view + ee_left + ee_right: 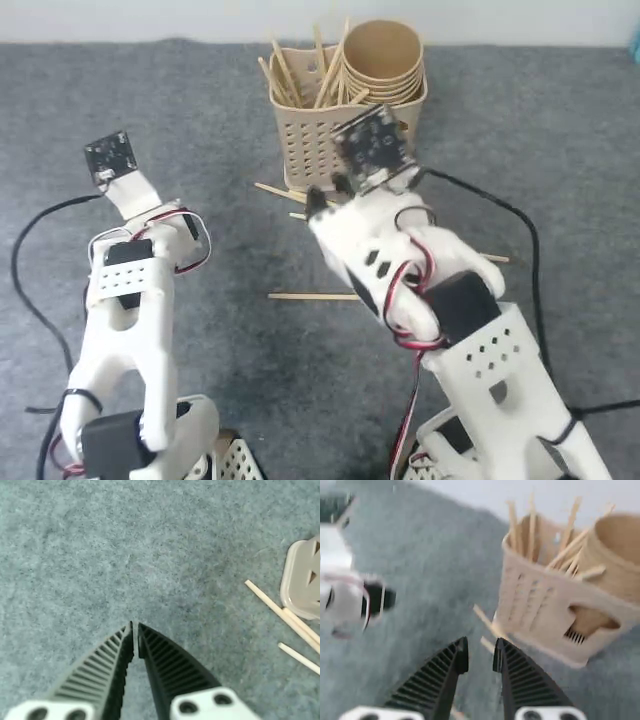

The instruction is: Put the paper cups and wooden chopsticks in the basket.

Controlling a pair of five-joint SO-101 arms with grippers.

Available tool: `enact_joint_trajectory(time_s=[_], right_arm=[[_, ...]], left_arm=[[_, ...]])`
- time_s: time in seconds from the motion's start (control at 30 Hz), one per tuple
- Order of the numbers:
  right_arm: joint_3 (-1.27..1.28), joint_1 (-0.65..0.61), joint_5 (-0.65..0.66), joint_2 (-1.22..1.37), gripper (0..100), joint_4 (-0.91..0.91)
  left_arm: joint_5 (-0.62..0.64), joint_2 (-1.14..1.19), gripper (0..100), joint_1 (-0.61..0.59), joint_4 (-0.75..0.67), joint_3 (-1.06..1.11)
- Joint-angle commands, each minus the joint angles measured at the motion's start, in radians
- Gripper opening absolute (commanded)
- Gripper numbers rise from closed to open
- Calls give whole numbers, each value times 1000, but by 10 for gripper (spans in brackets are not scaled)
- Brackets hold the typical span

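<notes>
**While most of the stuff sits in the basket, a few sticks lie loose**

Since we're going left to right, we start with the left gripper point(135, 627). It hangs over bare grey carpet point(230, 120) on the left side of the table, well apart from everything. Its fingers are pressed together with nothing between them.

Moving over, we spot a few loose chopsticks point(312, 296) flat on the carpet. One lies between the two arms, a couple poke out right at the foot of the basket, and the far end of one of them shows past the right arm.

The basket point(310, 150) stands upright at the far edge, around the middle of the table. Inside we see standing chopsticks point(290, 75) leaning in its left part. The paper cups point(383, 55) are nested in a stack in its right part.

The right gripper point(480, 652) sits just in front of the basket, above the sticks at its foot. Its fingers are a little apart and grip nothing.
</notes>
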Motion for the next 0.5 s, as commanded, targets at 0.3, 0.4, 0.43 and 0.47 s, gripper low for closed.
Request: enact_joint_trajectory(time_s=[0.3,0.4,0.43,0.47], right_arm=[[279,-105,120,-18,95,171],[350,-104,173,48,95,111],[354,-102,187,82,95,97],[353,-102,203,116,95,82]], left_arm=[[-117,-6,73,89,37,-1],[-118,-8,197,114,81,-1],[-118,-9,231,117,86,-1],[-118,-9,250,117,87,-1]])
